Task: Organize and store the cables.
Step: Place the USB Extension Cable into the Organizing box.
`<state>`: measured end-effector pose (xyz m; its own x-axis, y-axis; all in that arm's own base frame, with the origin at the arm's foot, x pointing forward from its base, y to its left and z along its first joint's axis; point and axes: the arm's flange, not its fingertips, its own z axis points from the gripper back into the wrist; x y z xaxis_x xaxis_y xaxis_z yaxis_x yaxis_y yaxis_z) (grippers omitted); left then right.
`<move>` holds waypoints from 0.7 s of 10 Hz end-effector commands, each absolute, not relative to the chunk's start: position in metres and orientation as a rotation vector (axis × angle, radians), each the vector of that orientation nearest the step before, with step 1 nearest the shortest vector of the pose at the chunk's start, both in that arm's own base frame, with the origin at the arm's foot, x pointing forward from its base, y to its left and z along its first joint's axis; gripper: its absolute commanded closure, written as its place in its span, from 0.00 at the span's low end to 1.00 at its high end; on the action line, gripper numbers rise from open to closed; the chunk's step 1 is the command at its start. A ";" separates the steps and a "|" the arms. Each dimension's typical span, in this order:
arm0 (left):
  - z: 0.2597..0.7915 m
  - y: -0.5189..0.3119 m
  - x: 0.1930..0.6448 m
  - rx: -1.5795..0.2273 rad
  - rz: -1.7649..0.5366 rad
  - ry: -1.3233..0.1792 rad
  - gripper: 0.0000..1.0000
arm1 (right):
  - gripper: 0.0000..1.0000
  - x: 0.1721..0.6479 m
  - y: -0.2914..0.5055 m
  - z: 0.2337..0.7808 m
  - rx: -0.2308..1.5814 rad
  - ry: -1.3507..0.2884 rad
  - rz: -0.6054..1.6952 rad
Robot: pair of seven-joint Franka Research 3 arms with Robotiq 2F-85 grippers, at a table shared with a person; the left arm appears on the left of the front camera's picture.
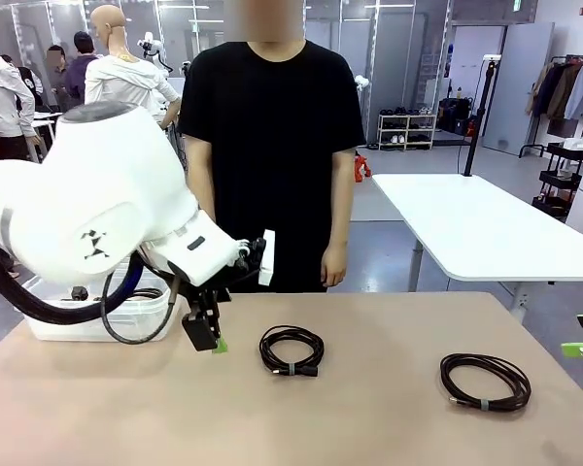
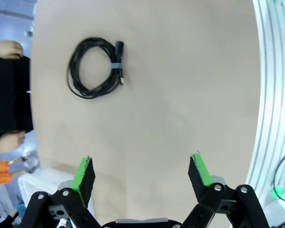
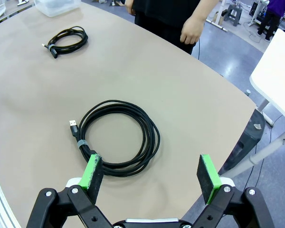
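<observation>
The middle cable [image 1: 291,350], a black coil cinched with a grey band, lies flat on the desk [image 1: 369,427] in front of the person [image 1: 272,146]. The left claw [image 1: 214,338] hangs well above the desk surface to the coil's left, near it but clear of it. In the left wrist view this coil [image 2: 95,68] sits well ahead of the green pads [image 2: 83,173], off toward one side, with its blocky black plug [image 2: 119,46] at the rim. The left claw is spread wide and holds nothing.

The second cable [image 1: 486,382] lies nearer the desk's right end. In the right wrist view the right claw [image 3: 152,173] is off to the side of it. One pad [image 3: 91,171] overlaps the coil's near edge in the picture, and most of the loop is just beyond the fingers. Its USB plug [image 3: 72,124] points outward from the coil. The right claw is also wide open and empty.

The left arm [image 1: 97,204] reaches in from the left, its bulky white joint close to the camera and its wrist angled down. A clear plastic bin [image 1: 49,325] stands behind it at the desk's left end. A coiled black [image 1: 78,292] cable lies inside the bin.

A small dark emblem [image 1: 95,243] marks the arm's shell, and it is too small to read.
</observation>
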<state>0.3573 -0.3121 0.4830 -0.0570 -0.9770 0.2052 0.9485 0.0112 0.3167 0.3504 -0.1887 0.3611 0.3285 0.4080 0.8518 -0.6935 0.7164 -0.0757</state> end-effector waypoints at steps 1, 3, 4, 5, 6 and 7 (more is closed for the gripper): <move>0.456 -0.342 0.379 0.074 -1.530 -0.339 0.00 | 0.00 0.349 -0.189 0.362 0.322 -1.001 0.741; 0.426 -0.372 0.406 0.125 -1.427 -0.271 0.00 | 0.00 0.349 -0.189 0.362 0.322 -1.001 0.741; 0.415 -0.382 0.415 0.076 -1.430 -0.247 0.00 | 0.00 0.349 -0.189 0.362 0.322 -1.001 0.741; 0.406 -0.390 0.425 0.088 -1.411 -0.222 0.00 | 0.00 0.349 -0.189 0.362 0.322 -1.001 0.741; 0.394 -0.401 0.443 0.070 -1.396 -0.208 0.00 | 0.00 0.349 -0.189 0.362 0.322 -1.001 0.741; 0.392 -0.405 0.446 0.043 -1.377 -0.180 0.00 | 0.00 0.349 -0.189 0.362 0.322 -1.001 0.741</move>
